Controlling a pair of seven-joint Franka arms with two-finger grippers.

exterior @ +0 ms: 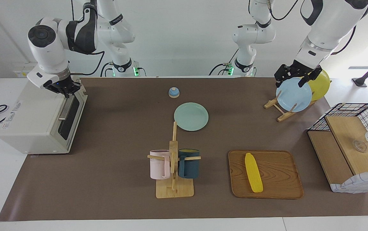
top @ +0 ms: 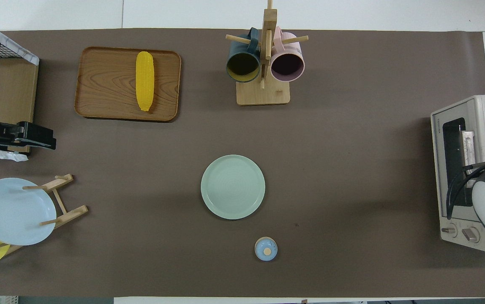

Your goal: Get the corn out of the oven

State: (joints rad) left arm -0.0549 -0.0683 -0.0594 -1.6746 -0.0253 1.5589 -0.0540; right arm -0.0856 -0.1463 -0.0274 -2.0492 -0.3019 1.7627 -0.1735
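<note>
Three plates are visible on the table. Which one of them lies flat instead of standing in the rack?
The pale green plate lies flat on the mat, near the bell. The light blue plate and the yellow plate stand on edge in the wooden rack.

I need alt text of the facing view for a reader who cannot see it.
A yellow corn cob lies on a wooden tray, toward the left arm's end of the table from a white toaster oven with its door shut. The right hand is at the oven door's top edge; the left hand hangs over a plate rack.

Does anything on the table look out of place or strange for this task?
Yes. The corn lies on the wooden tray, toward the left arm's end, not in the oven. The oven door looks closed, with the right tool at its handle.
</note>
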